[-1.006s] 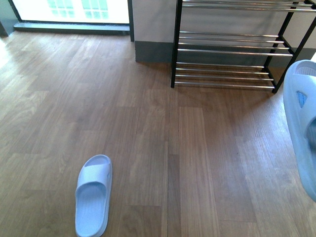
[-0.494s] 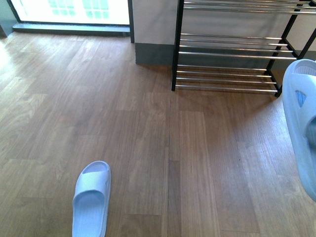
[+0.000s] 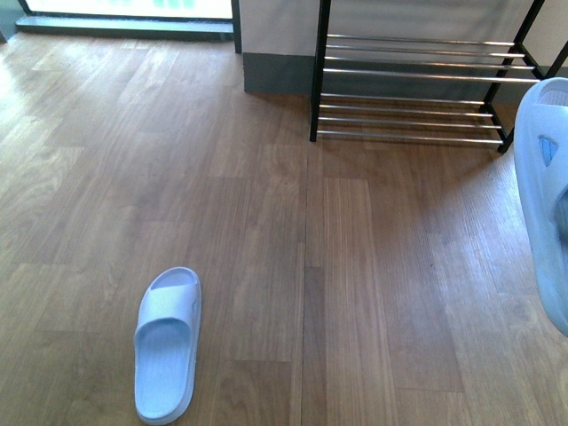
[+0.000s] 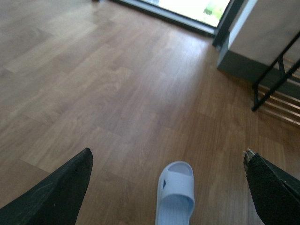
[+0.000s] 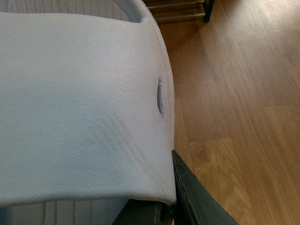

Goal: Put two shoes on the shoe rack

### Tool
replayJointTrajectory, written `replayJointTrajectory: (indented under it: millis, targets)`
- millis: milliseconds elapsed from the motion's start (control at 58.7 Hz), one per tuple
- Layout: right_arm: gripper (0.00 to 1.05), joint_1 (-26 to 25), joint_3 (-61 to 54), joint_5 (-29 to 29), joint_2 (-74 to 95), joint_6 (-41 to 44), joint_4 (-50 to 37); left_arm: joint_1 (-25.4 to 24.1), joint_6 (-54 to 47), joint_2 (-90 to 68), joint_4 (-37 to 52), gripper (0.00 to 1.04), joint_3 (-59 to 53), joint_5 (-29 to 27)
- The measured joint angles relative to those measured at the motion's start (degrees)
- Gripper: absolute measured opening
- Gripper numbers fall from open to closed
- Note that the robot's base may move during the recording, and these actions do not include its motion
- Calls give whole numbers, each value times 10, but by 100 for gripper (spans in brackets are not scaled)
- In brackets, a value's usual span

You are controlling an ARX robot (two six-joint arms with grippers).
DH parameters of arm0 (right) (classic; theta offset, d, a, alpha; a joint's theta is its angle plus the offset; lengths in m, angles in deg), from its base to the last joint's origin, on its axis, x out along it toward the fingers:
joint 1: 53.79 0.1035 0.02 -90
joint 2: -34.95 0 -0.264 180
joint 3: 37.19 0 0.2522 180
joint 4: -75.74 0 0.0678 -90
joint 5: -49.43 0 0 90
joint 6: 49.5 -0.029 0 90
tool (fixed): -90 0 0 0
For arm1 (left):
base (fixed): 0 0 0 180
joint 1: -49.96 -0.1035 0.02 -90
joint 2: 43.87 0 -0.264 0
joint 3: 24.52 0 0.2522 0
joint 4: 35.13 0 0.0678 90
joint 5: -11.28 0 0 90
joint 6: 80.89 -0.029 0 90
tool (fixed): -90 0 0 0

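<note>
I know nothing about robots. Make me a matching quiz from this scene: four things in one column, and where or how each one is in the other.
1. light-blue moulded slide at the left
2. light-blue moulded slide at the right
3. black-framed rack of chrome rods
4. left gripper

A. open, holding nothing
B. raised off the wood floor
C. lying flat on that floor
D. standing by the wall

Pairs: 1-C, 2-B, 3-D, 4-A

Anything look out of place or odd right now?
Nothing damaged. One light-blue slide lies alone on the floor, well short of the shoe rack; the second slide is off the floor, clamped in the right gripper.
</note>
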Motion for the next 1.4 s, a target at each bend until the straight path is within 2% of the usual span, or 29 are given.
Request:
replayJointTrajectory:
  millis: [68, 170, 256, 358, 477, 631, 869, 1278, 1398]
  targets:
    - [1, 0, 0, 0, 0, 0, 0, -23, -17, -117, 86, 95, 6, 38]
    - [1, 0, 0, 0, 0, 0, 0, -42, -54, -298, 216, 95, 29, 62]
    - [1, 0, 0, 0, 0, 0, 0, -54, -112, -559, 366, 95, 86, 72]
    - [1, 0, 0, 0, 0, 0, 0, -57, -133, -834, 442, 95, 158, 69]
    - [1, 0, 0, 0, 0, 0, 0, -44, -144, -1030, 447, 95, 226, 70]
    - [1, 0, 0, 0, 0, 0, 0, -15, -173, -1148, 419, 95, 311, 72]
    - [1, 0, 0, 0, 0, 0, 0, 9, -186, -1249, 379, 95, 429, 78]
    - [1, 0, 0, 0, 0, 0, 0, 31, -169, -1320, 329, 95, 550, 45]
    - [1, 0, 0, 0, 0, 0, 0, 40, -165, -1338, 286, 95, 595, 46]
